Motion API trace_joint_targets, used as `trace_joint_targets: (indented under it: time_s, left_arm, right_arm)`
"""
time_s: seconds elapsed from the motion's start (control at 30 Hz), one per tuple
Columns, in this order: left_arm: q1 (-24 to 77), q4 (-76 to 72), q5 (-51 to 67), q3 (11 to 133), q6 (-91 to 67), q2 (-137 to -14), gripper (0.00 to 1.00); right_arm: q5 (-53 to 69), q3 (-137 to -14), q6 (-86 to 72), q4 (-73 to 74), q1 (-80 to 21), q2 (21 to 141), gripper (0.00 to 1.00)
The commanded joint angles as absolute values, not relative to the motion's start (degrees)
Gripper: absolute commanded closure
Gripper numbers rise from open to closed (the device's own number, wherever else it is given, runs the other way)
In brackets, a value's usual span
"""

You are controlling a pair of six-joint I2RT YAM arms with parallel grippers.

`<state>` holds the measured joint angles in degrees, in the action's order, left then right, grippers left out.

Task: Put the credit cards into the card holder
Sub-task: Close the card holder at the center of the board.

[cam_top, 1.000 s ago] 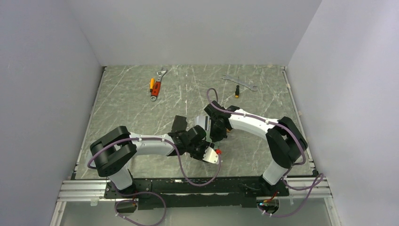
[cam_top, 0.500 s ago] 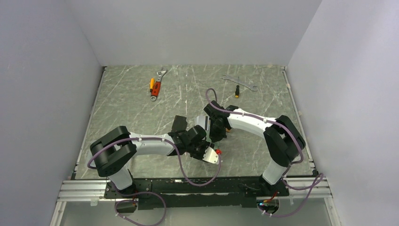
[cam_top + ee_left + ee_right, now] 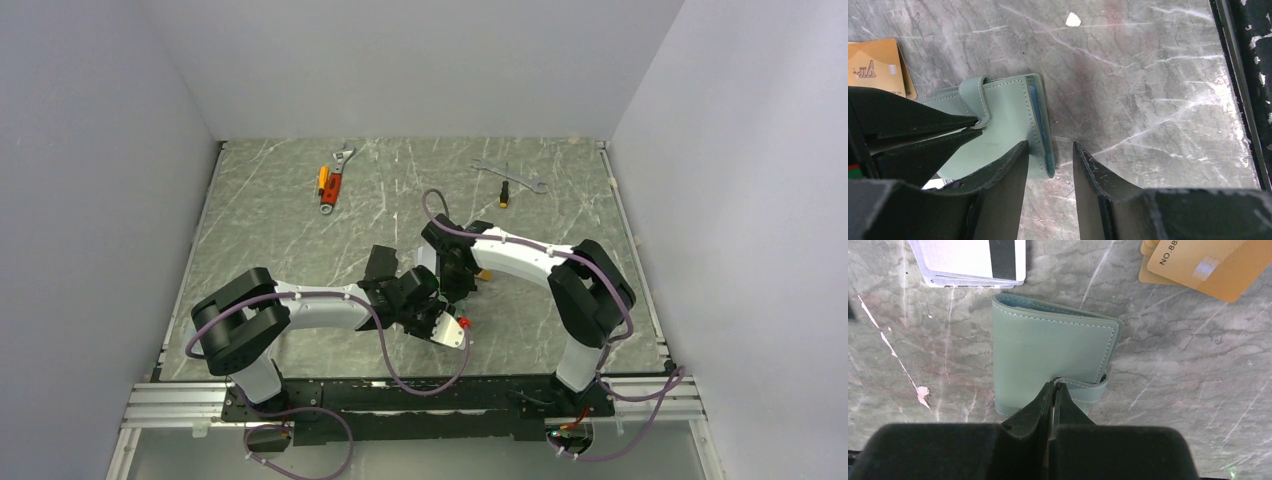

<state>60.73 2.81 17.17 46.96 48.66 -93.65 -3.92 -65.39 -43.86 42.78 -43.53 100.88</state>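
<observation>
The sage-green card holder (image 3: 1048, 350) lies folded shut on the marble table, its snap tab wrapped over the right edge. My right gripper (image 3: 1054, 385) is shut, its tips pinching the end of the snap tab (image 3: 1088, 387). My left gripper (image 3: 1049, 145) is open and straddles the holder's (image 3: 1003, 115) open edge, one finger over the cover and one over bare table. Silver-grey credit cards with a dark stripe (image 3: 973, 260) lie beyond the holder. Orange-gold cards (image 3: 1198, 265) lie to its far right and also show in the left wrist view (image 3: 875, 67). In the top view the holder is hidden under the grippers.
An orange-handled adjustable wrench (image 3: 333, 182), a plain wrench (image 3: 508, 176) and a small screwdriver (image 3: 505, 193) lie at the far side of the table. A flat black item (image 3: 381, 262) lies left of the grippers. The table's black near rail (image 3: 1248, 75) is close to my left gripper.
My right arm's wrist and forearm have shifted a little to the left. The left arm has not moved.
</observation>
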Motion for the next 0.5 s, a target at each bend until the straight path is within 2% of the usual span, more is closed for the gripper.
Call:
trace_joint_targets:
  time_s: [0.0, 0.47]
  left_arm:
    - [61.1, 4.2, 18.7, 48.7, 49.4, -93.7, 0.57]
    - [61.1, 8.1, 17.6, 49.8, 50.0, -90.4, 0.52]
  right_arm:
    - [-5.2, -64.5, -43.2, 41.5, -45.7, 107.2, 1.00]
    - [-7.6, -69.0, -40.4, 44.1, -49.3, 117.7, 1.00]
